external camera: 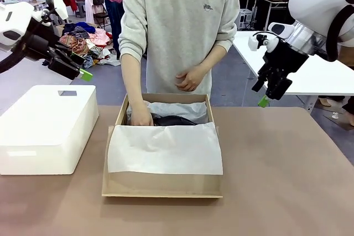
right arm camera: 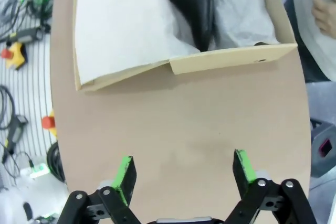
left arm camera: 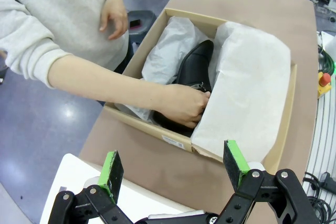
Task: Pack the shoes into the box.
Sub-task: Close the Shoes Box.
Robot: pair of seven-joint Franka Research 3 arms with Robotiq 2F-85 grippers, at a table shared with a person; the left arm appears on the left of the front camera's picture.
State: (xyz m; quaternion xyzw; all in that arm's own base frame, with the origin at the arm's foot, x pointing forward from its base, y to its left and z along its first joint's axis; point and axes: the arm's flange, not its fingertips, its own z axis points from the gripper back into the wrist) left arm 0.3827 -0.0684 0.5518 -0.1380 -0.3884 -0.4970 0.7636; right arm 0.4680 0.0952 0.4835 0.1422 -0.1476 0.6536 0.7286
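Two grippers hang clear of the work, fingers spread wide and holding nothing: the left gripper [left arm camera: 172, 165] at 10 o'clock of the tan cardboard box [external camera: 166, 189], the right gripper [right arm camera: 184, 171] at 2 o'clock. The box sits mid-bench, lined with white tissue paper [external camera: 166, 150] that drapes over its near half. A black shoe [left arm camera: 195, 64] lies inside, in the far half, and a person's hand [left arm camera: 181, 106] rests on its heel end. A small label [left arm camera: 172, 141] on the box's end wall and a chest logo [external camera: 207, 7] on the grey sweatshirt are too small to read. A white plastic box [external camera: 47, 131] with a handle cut-out [external camera: 67, 93] stands just beside it at 9 o'clock. Bare bench [external camera: 287, 181] lies open at 3 o'clock. The left wrist view shows the hand on the shoe; the front view gives a dark sliver between tissue folds.
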